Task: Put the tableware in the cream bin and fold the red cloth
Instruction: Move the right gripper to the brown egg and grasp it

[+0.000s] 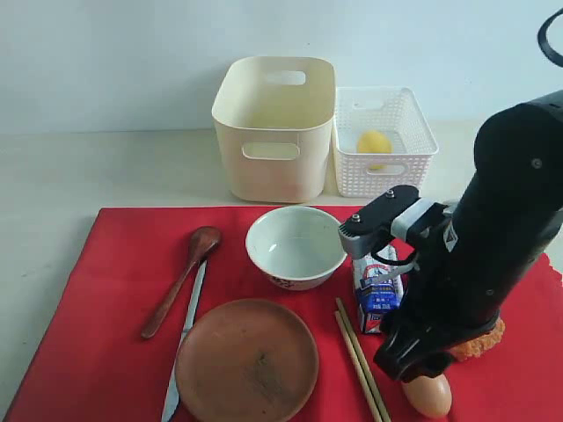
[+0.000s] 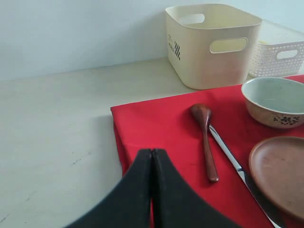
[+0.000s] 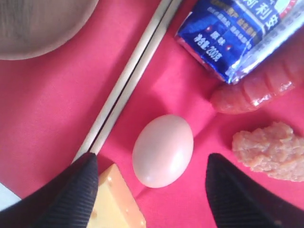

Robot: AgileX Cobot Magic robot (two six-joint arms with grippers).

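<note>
The red cloth (image 1: 106,290) lies flat on the table. On it are the white bowl (image 1: 296,246), a wooden spoon (image 1: 180,280), a silver knife (image 1: 186,338), the brown plate (image 1: 246,359) and chopsticks (image 1: 361,360). The cream bin (image 1: 274,132) stands behind the cloth. My right gripper (image 3: 152,161) hangs open over an egg (image 3: 163,150), one finger near the chopsticks (image 3: 128,80), holding nothing. My left gripper (image 2: 152,152) is shut and empty above the cloth's (image 2: 156,128) left edge, out of the exterior view, short of the spoon (image 2: 206,140) and knife (image 2: 237,166).
A white perforated basket (image 1: 384,141) holding a lemon (image 1: 374,143) stands right of the bin. A blue-white carton (image 1: 378,299), sausage (image 3: 261,88), nugget (image 3: 270,149) and a yellow block (image 3: 116,202) crowd the egg (image 1: 428,396). My right arm (image 1: 475,264) hides the cloth's right part.
</note>
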